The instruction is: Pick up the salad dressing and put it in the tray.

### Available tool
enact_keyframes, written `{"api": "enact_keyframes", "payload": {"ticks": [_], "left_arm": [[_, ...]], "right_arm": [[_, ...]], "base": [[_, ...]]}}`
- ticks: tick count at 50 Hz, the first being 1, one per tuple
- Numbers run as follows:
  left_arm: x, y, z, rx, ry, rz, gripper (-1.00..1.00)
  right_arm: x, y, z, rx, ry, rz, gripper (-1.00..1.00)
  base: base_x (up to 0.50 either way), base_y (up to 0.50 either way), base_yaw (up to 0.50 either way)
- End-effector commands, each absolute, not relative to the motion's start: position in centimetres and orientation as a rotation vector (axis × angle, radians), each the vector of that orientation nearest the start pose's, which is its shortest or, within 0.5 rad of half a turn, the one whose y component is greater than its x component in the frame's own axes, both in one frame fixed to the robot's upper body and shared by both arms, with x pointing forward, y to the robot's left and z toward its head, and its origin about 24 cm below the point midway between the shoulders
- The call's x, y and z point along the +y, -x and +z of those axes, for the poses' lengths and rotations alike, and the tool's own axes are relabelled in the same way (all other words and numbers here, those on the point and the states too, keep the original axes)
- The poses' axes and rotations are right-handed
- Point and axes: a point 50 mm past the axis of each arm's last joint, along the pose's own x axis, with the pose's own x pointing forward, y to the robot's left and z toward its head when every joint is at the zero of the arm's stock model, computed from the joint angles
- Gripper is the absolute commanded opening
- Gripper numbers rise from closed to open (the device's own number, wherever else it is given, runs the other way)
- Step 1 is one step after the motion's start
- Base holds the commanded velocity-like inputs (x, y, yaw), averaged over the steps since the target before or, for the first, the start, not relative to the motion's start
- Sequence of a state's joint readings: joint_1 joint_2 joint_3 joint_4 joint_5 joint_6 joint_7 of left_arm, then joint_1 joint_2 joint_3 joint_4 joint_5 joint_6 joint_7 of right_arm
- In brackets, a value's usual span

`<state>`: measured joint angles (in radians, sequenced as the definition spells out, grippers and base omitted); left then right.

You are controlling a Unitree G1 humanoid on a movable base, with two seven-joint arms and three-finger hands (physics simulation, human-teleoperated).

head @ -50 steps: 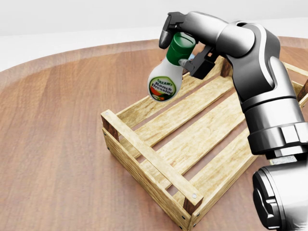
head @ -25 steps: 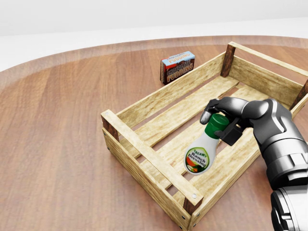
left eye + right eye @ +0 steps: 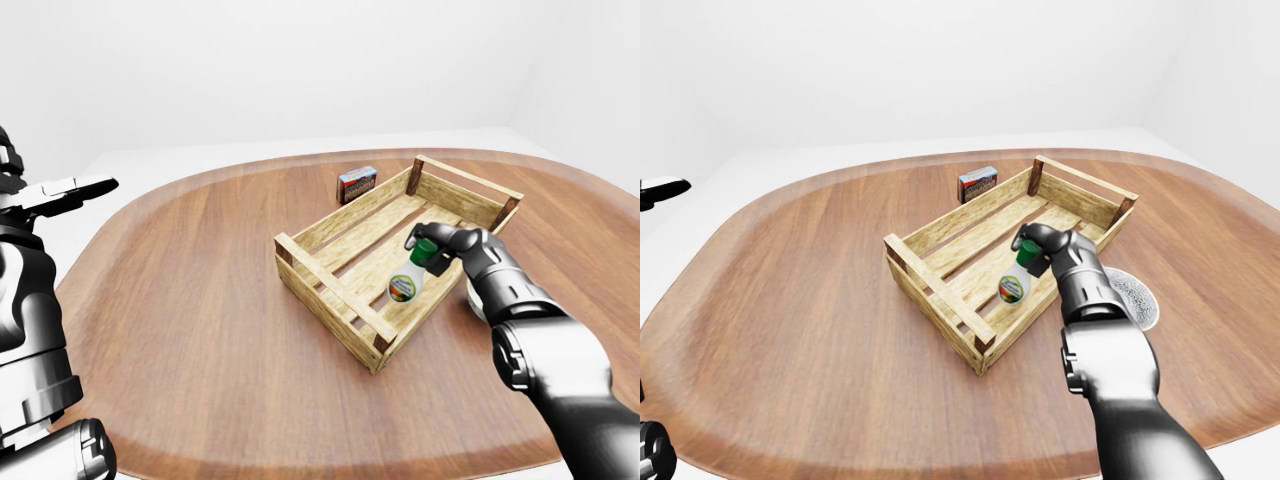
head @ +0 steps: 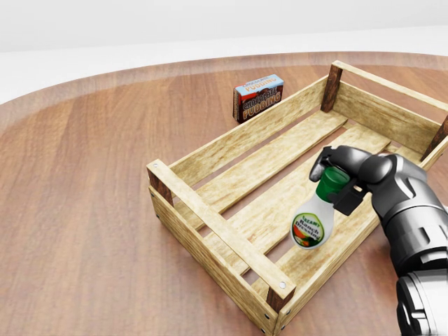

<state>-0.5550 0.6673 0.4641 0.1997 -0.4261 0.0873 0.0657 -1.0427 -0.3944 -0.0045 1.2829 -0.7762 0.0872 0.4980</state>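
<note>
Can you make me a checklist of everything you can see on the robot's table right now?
Surface: round wooden table, brown.
Job's things: salad dressing bottle, green cap, tilted, held inside the wooden tray just above its slats.
Clutter: chocolate pudding box on the table beside the tray, outside it; a round grey speckled thing beside the tray, partly hidden.
Grippers: right hand closed round the bottle's cap; left hand open, raised off to the left.
Cables: nothing seen.
Surroundings: plain white walls and floor.
</note>
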Motion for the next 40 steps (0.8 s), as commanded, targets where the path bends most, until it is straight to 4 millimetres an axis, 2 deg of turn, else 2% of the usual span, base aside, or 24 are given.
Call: {"api": "enact_keyframes", "payload": {"ticks": [1, 10, 20, 40], "left_arm": [[34.6, -29.3, 24.8, -0.516, -0.013, 0.449, 1.0], [34.6, -29.1, 24.9, -0.521, -0.014, 0.449, 1.0], [34.6, -29.3, 24.7, -0.511, -0.015, 0.449, 1.0], [34.6, -29.3, 24.6, -0.506, -0.014, 0.451, 1.0]], "right_arm": [[-23.3, -40.4, 12.1, 0.438, 0.951, 0.109, -1.0], [-23.3, -39.8, 10.4, 0.48, 0.986, 0.117, -0.99], [-23.4, -39.1, 8.6, 0.567, 1.115, 0.182, -0.99], [-23.4, -38.0, 6.2, 0.64, 1.107, 0.226, -0.99]], "base": [[0.0, 0.0, 0.0], [0.0, 0.0, 0.0], [0.0, 0.0, 0.0], [0.0, 0.0, 0.0]]}}
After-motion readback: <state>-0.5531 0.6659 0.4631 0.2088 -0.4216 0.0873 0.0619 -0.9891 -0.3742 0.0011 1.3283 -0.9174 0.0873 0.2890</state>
